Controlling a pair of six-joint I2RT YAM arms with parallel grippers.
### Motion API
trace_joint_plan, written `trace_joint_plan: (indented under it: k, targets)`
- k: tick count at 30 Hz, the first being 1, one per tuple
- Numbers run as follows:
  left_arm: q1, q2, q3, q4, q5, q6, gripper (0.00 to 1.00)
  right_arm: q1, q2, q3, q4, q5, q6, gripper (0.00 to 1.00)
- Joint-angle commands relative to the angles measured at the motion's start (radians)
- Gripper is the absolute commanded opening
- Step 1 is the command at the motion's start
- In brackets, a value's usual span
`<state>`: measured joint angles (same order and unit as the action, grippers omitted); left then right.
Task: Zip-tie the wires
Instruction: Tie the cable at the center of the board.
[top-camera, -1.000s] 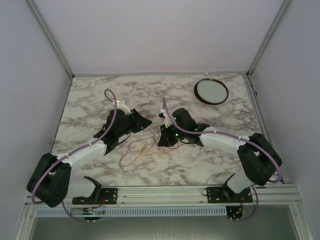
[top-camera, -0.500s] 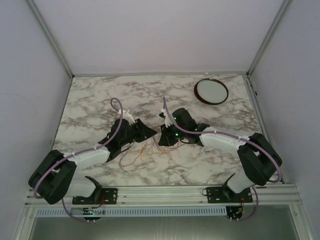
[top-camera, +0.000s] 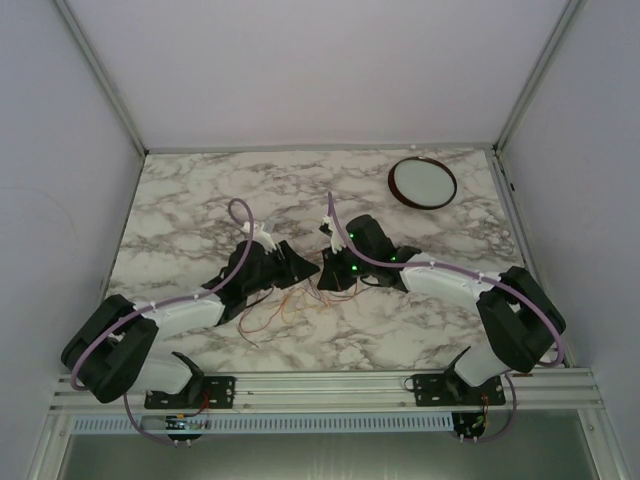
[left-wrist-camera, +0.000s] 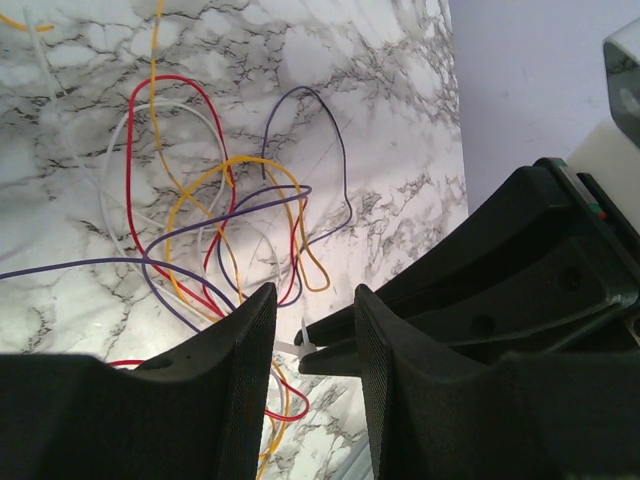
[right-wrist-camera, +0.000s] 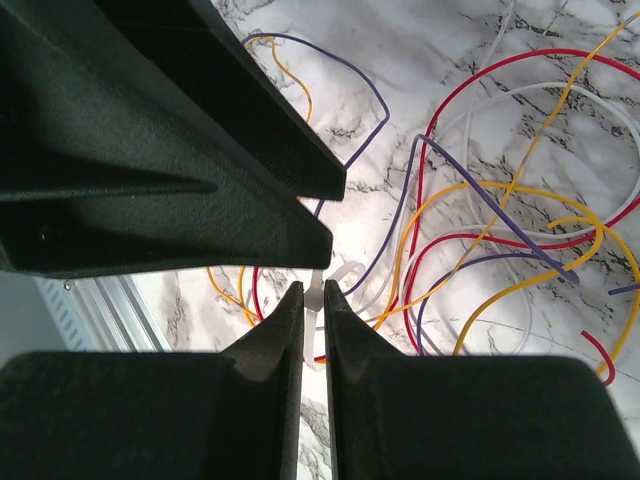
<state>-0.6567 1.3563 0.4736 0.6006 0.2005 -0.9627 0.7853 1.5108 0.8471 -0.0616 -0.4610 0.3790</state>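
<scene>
The right gripper (right-wrist-camera: 313, 292) has its fingers pressed together on a thin white zip tie (right-wrist-camera: 340, 275), whose free end pokes into the gap of the left gripper (left-wrist-camera: 315, 297), its fingers standing apart with nothing clamped. The two tips meet nose to nose just above the marble table (top-camera: 200, 200). The wires (top-camera: 285, 305) lie loose on it as a sprawling tangle with no single long axis, under and to the near side of that meeting point, towards the arm bases; the tie does not seem to circle them yet, so the left gripper, right at the tie's end, looks best placed to take it
</scene>
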Motion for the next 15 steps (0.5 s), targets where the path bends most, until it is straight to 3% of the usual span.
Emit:
trace_joint_plan:
  k: [1, 15]
  targets:
    - [-0.019, 0.005, -0.002, 0.031, -0.012, -0.011, 0.39, -0.007, -0.026, 0.041, 0.013, 0.007, 0.010, 0.03]
    - [-0.054, 0.053, -0.025, 0.104, -0.036, -0.055, 0.37, -0.008, -0.024, 0.040, 0.023, 0.017, 0.035, 0.03]
